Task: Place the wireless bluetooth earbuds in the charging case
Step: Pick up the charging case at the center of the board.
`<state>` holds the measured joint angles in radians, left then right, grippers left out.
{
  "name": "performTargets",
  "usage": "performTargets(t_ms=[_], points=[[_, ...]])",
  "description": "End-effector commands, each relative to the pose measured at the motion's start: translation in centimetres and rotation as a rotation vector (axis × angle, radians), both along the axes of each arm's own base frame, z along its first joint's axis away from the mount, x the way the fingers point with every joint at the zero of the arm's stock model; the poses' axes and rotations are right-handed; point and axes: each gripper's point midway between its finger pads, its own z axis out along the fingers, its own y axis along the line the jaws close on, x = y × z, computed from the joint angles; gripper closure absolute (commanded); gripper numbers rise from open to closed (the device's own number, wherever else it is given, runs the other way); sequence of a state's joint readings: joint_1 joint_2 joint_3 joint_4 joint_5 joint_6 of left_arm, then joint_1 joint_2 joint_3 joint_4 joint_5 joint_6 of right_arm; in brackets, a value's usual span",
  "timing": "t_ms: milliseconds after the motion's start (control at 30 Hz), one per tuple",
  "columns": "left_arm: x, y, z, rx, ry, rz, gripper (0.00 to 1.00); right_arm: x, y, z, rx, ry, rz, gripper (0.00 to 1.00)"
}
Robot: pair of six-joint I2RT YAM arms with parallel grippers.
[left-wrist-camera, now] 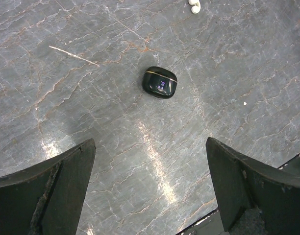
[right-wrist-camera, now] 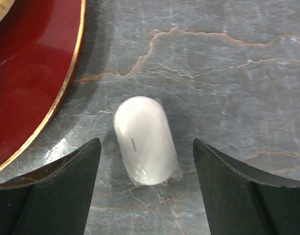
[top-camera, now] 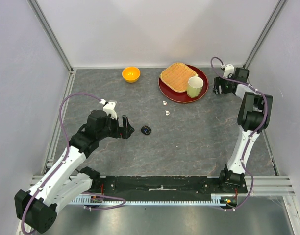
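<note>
1. The left hand (left-wrist-camera: 149, 147) hovers with fingers wide apart; the black charging case (left-wrist-camera: 160, 82) lies shut on the tabletop (left-wrist-camera: 66, 98) just ahead.
2. Two white earbuds (top-camera: 167, 112) lie loose farther out, mid-tabletop.
3. The right hand (right-wrist-camera: 146, 142), fingers apart, straddles the white case (right-wrist-camera: 140, 122) beside the red plate (right-wrist-camera: 32, 73). Centre it and squeeze gently, as the smooth shell may slip.

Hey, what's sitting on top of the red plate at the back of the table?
A tan square dish and a pale cup rest on the red plate. The plate surface beneath them is covered, so anything there is hidden.
</note>
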<state>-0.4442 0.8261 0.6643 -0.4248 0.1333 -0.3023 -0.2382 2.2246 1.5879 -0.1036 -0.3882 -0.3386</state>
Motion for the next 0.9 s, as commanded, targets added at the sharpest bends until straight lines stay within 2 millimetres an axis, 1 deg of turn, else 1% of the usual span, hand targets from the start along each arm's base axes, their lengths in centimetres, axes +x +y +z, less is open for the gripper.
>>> performTargets(t_ms=[0, 67, 100, 167, 233, 267, 333, 367, 433, 467, 533, 600, 633, 700, 733, 800, 833, 867], points=[[0.4, -0.2, 0.8, 0.01, -0.039, -0.035, 0.0, 1.6, 1.0, 0.3, -0.057, -0.019, 0.021, 0.21], [0.4, -0.2, 0.8, 0.009, -0.039, -0.036, 0.0, 1.6, 0.7, -0.1, -0.072, -0.004, -0.001, 0.28], [0.3, -0.2, 0.8, 0.008, -0.037, -0.037, 0.0, 1.5, 0.7, -0.3, -0.081, 0.002, -0.006, 0.29], [0.4, -0.3, 0.8, 0.009, -0.035, -0.039, 0.0, 0.9, 0.5, -0.8, -0.094, 0.02, -0.015, 0.35], [0.3, -0.4, 0.8, 0.007, -0.036, -0.041, 0.0, 0.5, 0.0, -1.1, -0.121, 0.03, -0.032, 0.36], [0.3, -0.4, 0.8, 0.006, -0.036, -0.042, 0.0, -0.1, -0.1, -1.5, -0.125, 0.043, -0.035, 0.39], [0.3, -0.4, 0.8, 0.004, -0.035, -0.045, 0.0, -0.6, -0.1, -1.7, -0.126, 0.051, -0.039, 0.38], [0.3, -0.4, 0.8, 0.004, -0.033, -0.046, 0.0, -1.0, 0.0, -1.8, -0.125, 0.056, -0.038, 0.36], [0.2, -0.5, 0.9, 0.0, -0.035, -0.051, 0.0, -1.3, 0.3, -1.8, -0.114, 0.061, -0.034, 0.29], [0.2, -0.6, 1.0, -0.002, -0.036, -0.054, 0.0, -1.8, 0.5, -2.3, -0.109, 0.075, -0.029, 0.23], [0.1, -0.6, 1.0, -0.005, -0.035, -0.058, 0.0, -2.0, 0.4, -2.4, -0.108, 0.078, -0.029, 0.24], [0.1, -0.6, 1.0, -0.007, -0.037, -0.059, 0.0, -2.2, 0.6, -2.4, -0.104, 0.082, -0.031, 0.28], [0.1, -0.6, 1.0, -0.006, -0.036, -0.059, 0.0, -2.3, 0.7, -2.4, -0.098, 0.082, -0.025, 0.32], [0.0, -0.7, 1.0, -0.009, -0.034, -0.062, 0.0, -2.3, 0.7, -2.3, -0.095, 0.079, -0.028, 0.37], [0.0, -0.6, 1.0, -0.009, -0.034, -0.061, 0.0, -2.2, 0.8, -2.2, -0.088, 0.076, -0.027, 0.44], [0.0, -0.7, 1.0, -0.009, -0.034, -0.062, 0.0, -2.0, 1.0, -1.8, -0.072, 0.07, -0.037, 0.53], [0.0, -0.7, 1.1, -0.01, -0.037, -0.061, 0.0, -2.0, 1.0, -1.3, -0.069, 0.064, -0.042, 0.61], [0.0, -0.6, 1.0, -0.009, -0.036, -0.061, 0.0, -2.0, 0.9, -1.0, -0.069, 0.059, -0.051, 0.63]])
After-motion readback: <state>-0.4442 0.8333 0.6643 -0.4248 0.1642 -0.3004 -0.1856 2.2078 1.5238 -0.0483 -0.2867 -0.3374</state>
